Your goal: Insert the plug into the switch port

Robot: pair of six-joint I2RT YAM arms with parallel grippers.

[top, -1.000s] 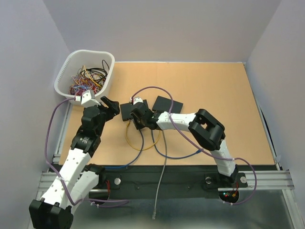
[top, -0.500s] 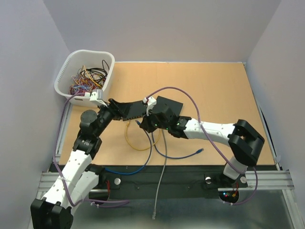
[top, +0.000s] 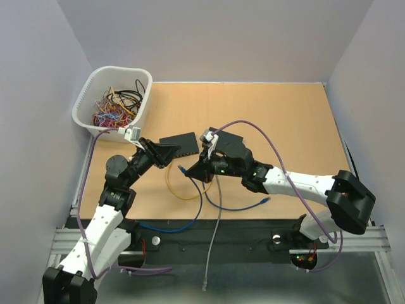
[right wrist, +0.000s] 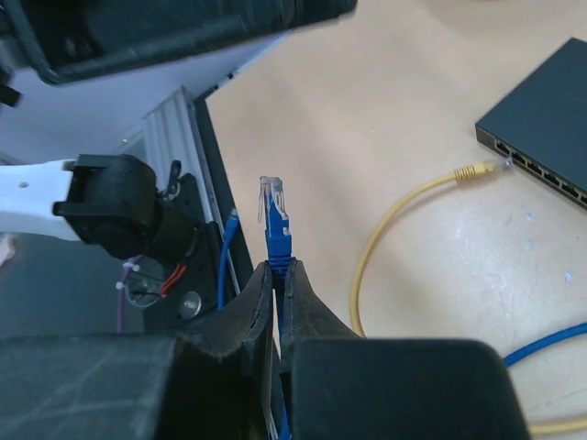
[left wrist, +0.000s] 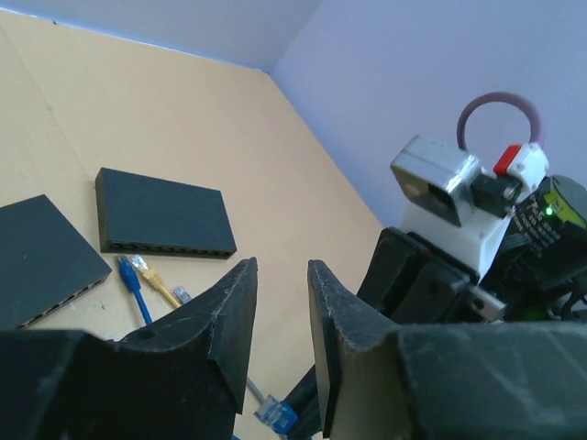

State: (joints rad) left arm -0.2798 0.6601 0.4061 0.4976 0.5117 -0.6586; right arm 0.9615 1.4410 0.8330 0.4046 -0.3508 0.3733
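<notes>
Right gripper (right wrist: 278,269): closed on blue plug (right wrist: 273,211) at its boot
Left gripper (left wrist: 282,275): slightly parted, nothing held
Risk: plug could be twisted in so thin a pinch, and the switch (top: 179,144) port missed

right pincer (right wrist: 275,267) backing off switch (top: 179,144) toward near edge, carrying blue plug (right wrist: 275,220); right elbow swinging rightward; left pincer (left wrist: 282,269) stretching toward counter (top: 285,126) centre.

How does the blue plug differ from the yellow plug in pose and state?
The blue plug is pinched by the right gripper; the yellow plug lies free. The blue plug is held above the table; the yellow plug rests on the table by a switch. Both end a cable and have clear tips.
</notes>
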